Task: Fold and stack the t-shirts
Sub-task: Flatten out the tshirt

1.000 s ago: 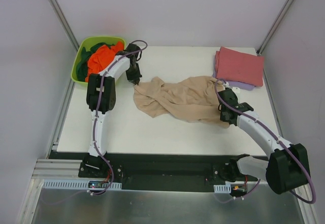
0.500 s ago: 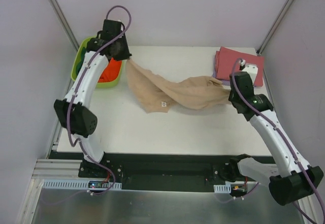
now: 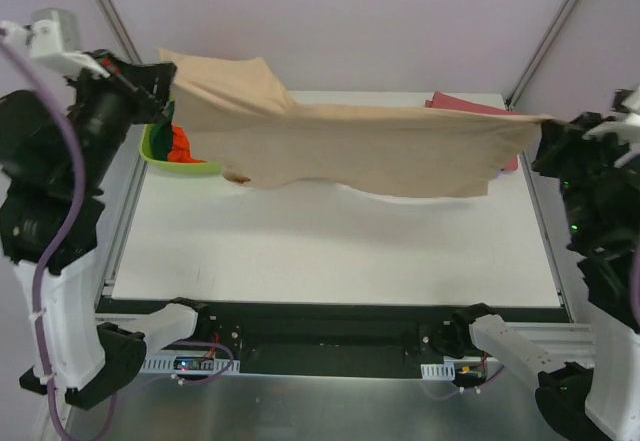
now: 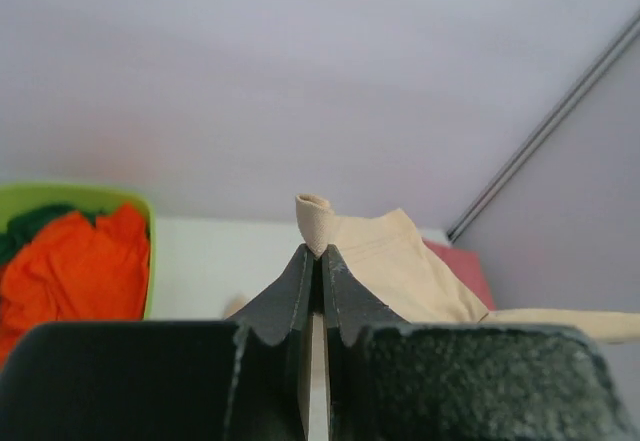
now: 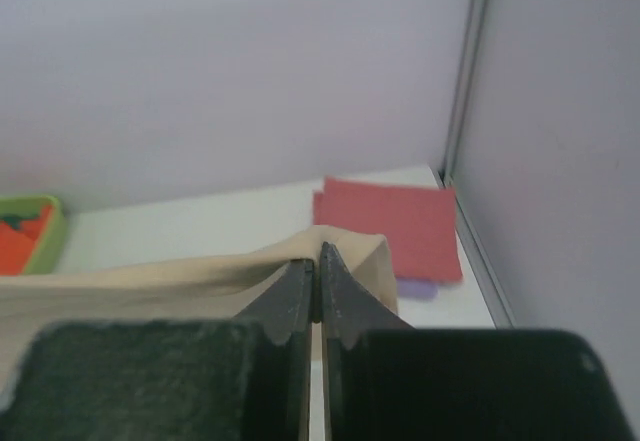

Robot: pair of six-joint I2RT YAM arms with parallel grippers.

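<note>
The tan-beige t-shirt (image 3: 360, 146) hangs stretched high above the table between both grippers. My left gripper (image 3: 165, 111) is shut on its left edge, seen in the left wrist view (image 4: 318, 251) with a roll of tan cloth (image 4: 316, 219) poking out. My right gripper (image 3: 545, 126) is shut on its right edge, seen in the right wrist view (image 5: 318, 261) with the tan cloth (image 5: 150, 276) trailing left. A folded dusty red shirt (image 5: 395, 221) lies on a lavender one (image 5: 418, 288) at the back right. Orange (image 4: 75, 271) and dark green (image 4: 30, 223) shirts lie in the tub.
The lime-green tub (image 3: 165, 156) stands at the table's back left edge, partly hidden by the left arm. The white table top (image 3: 330, 246) lies below the hanging shirt. Grey walls and metal posts close in both sides.
Both arms have risen and spread apart, lifting the tan shirt off the table and pulling it out from a crumpled heap into a taut sheet.
</note>
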